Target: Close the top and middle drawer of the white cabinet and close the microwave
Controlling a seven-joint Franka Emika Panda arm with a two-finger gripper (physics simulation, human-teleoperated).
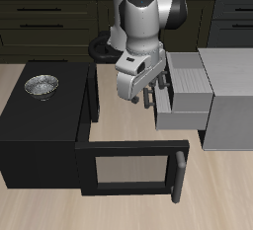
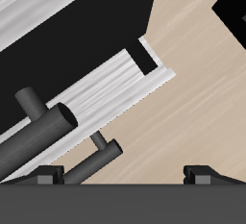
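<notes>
Showing the Franka arm reaching down over the wooden counter (image 1: 119, 140), between the microwave (image 1: 40, 125) and the white cabinet (image 1: 227, 101). The hand (image 1: 148, 98) hangs just in front of the pulled-out drawers (image 1: 188, 94), close beside the drawer fronts; whether it touches them cannot be told from the exterior view. Two drawers project from the cabinet toward the middle of the counter, the upper one (image 1: 186, 76) lying above and slightly behind the lower one (image 1: 188, 115). The microwave stands on the counter's other side, well apart from the hand, with its door (image 1: 128, 168) swung wide open so that the grey window faces the counter's front edge and the long bar handle (image 1: 179, 173) stands at the door's free end. A metal bowl (image 1: 42, 84) rests on the microwave's flat top.

The wrist view shows a black drawer front (image 2: 110, 98) with its short dark bar handle (image 2: 38, 136) lying close to the hand (image 2: 123, 175). Both fingertips (image 2: 204, 173) appear at the frame's edge, spread well apart, with part of the lower drawer's dark handle and bare counter (image 2: 183, 103) between them. The hand holds nothing.
</notes>
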